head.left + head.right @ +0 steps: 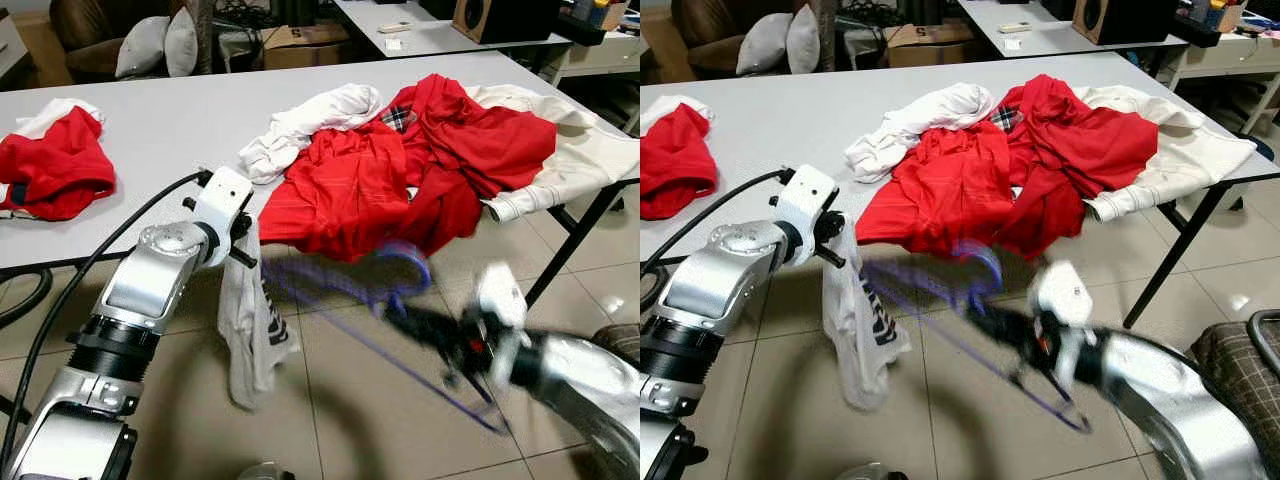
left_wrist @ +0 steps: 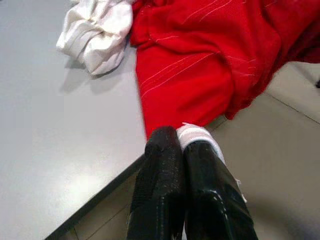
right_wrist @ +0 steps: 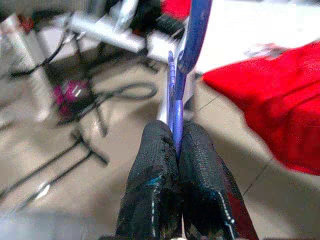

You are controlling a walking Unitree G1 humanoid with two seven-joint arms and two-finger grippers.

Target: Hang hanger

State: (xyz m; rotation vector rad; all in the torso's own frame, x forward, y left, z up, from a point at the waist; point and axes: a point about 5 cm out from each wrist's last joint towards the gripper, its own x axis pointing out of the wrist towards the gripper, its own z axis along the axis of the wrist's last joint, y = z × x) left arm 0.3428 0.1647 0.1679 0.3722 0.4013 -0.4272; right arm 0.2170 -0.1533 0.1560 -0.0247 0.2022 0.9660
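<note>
— How far along is the job?
— A blue hanger (image 3: 186, 55) is clamped in the right gripper (image 3: 176, 150) above the floor; nothing is hung yet. A white garment (image 1: 250, 330) is pinched by the left gripper (image 2: 181, 145).
— What is around?
— The table (image 1: 160, 130) is heaped with red clothes (image 1: 400, 170); no rail is seen.

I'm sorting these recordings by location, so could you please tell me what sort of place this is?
Probably a workroom or office-like room, not clearly a home laundry. Long grey folding tables stand on a tiled floor, one heaped with red and white garments, and a cardboard box sits behind.
</note>
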